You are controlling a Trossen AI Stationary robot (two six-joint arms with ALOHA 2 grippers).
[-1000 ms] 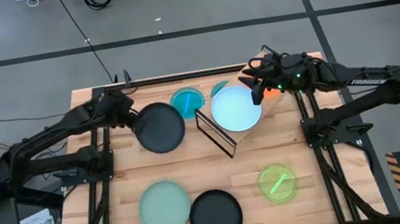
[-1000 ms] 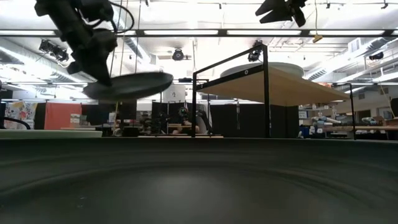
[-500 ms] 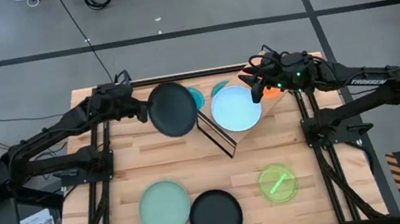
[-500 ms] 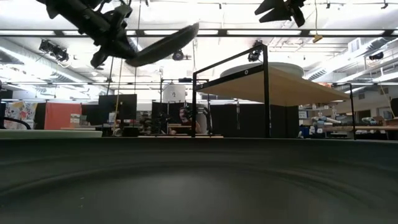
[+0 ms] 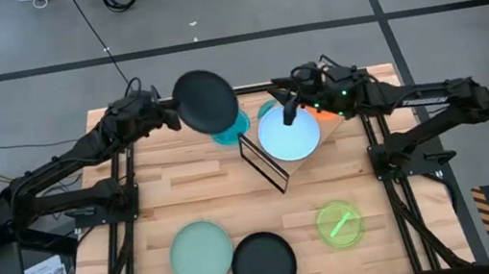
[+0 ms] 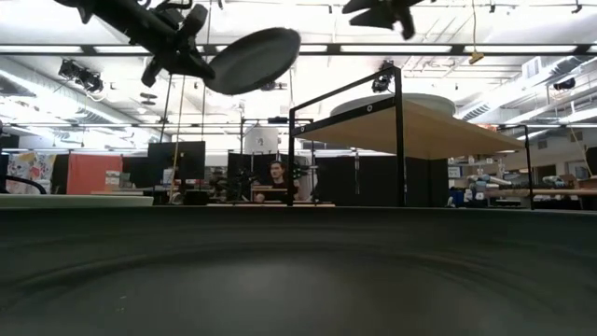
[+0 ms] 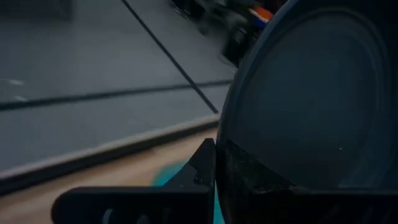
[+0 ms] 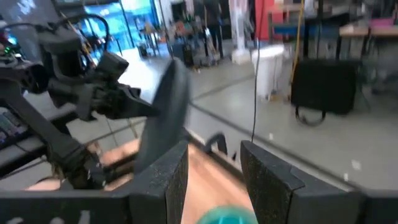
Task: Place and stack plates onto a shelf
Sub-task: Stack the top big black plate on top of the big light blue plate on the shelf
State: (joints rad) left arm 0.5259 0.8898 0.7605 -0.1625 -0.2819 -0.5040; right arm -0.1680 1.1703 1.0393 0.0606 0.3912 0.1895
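While raised high, the left gripper [image 5: 171, 116] grips the black plate [image 5: 205, 102] tilted.

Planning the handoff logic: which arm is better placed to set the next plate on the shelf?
Left. Its tool already grips the black plate, raised near the shelf. The right tool is open and empty over the light blue plate.
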